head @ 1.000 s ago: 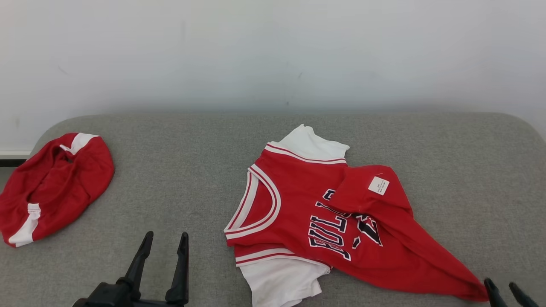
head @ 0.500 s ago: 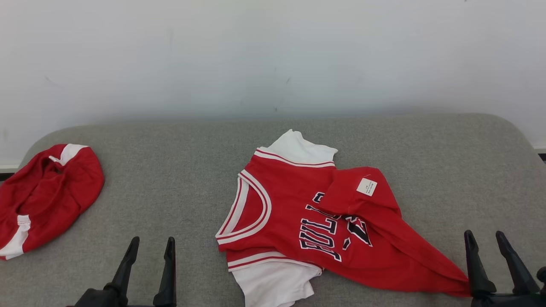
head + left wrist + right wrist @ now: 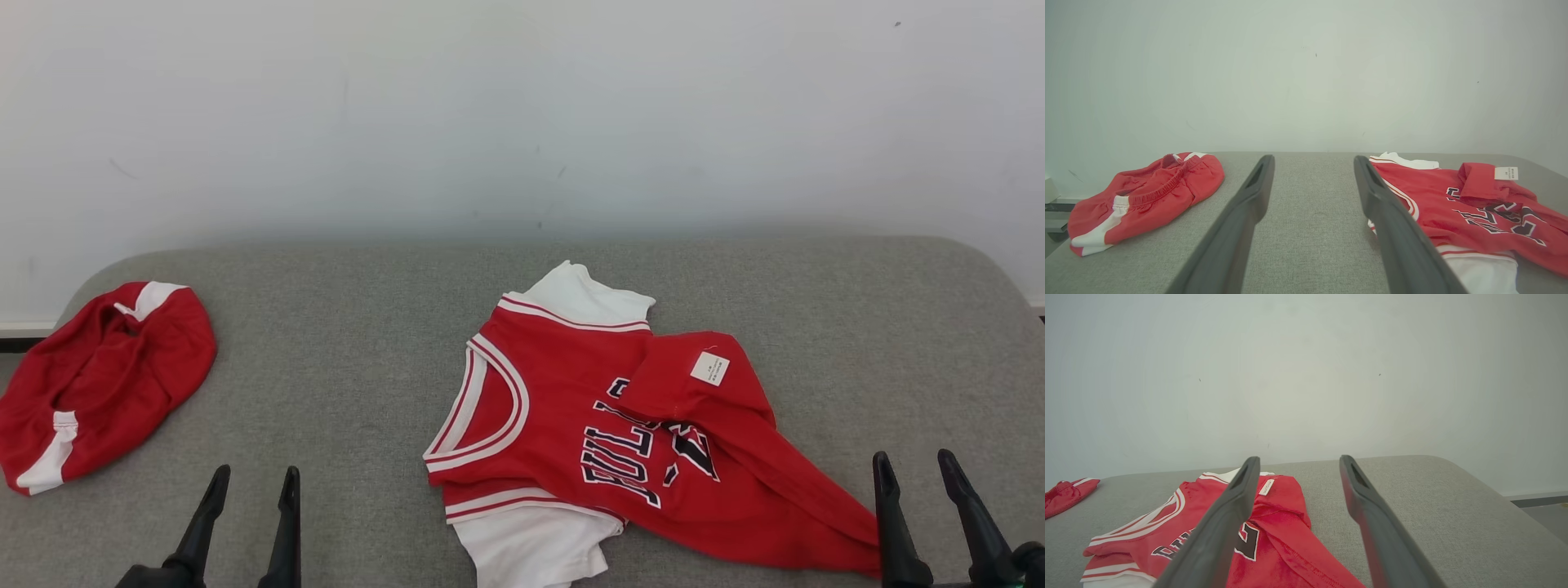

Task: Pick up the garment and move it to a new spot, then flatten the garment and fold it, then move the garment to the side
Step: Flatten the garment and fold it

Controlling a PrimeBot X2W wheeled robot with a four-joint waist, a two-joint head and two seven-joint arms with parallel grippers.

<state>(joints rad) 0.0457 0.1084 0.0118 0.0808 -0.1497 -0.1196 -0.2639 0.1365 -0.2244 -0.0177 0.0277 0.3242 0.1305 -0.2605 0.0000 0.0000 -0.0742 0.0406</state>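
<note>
Red jersey [image 3: 620, 425], partly folded over, at centre of grey cushion [image 3: 343, 327]; red shorts [image 3: 98, 376] at left. Left gripper [image 3: 255, 475] and right gripper [image 3: 913, 459] at near edge, fingers apart, holding nothing.

We see left gripper [image 3: 255, 474]: two long black fingers [image 3: 198, 523], slim, blade-like, tapering to rounded tips, widening into chunky black base. We see right gripper [image 3: 913, 457]: same build. Close up, we note finger surfaces matt dark grey, smooth, each with narrow elongated recess near tip.
</note>
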